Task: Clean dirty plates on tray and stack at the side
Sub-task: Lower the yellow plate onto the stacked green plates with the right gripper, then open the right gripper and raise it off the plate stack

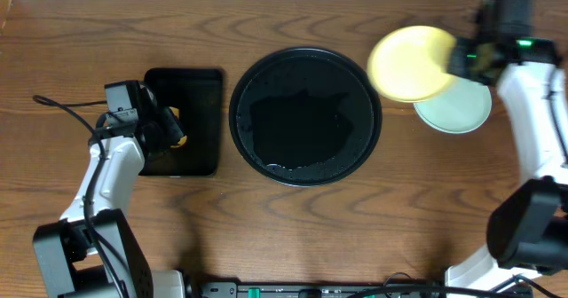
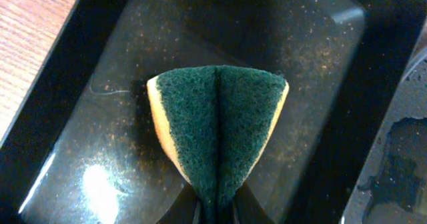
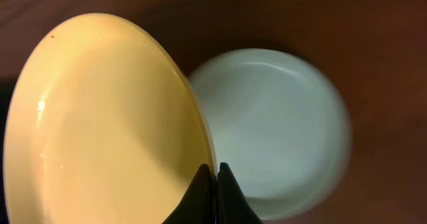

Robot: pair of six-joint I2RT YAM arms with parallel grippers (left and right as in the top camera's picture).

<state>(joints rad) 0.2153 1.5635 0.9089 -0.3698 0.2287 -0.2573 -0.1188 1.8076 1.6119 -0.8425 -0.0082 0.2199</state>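
Observation:
My right gripper is shut on the rim of a pale yellow plate, holding it tilted in the air at the far right. Under and beside it a pale mint-blue plate lies on the wooden tabletop; the right wrist view shows the yellow plate overlapping the mint plate. The round black tray sits mid-table with only wet patches on it. My left gripper is shut on a folded green and yellow sponge, above the rectangular black tray.
The rectangular tray has a wet, speckled floor. A black cable trails from the left arm across the table. The table's far edge runs along the top of the overhead view.

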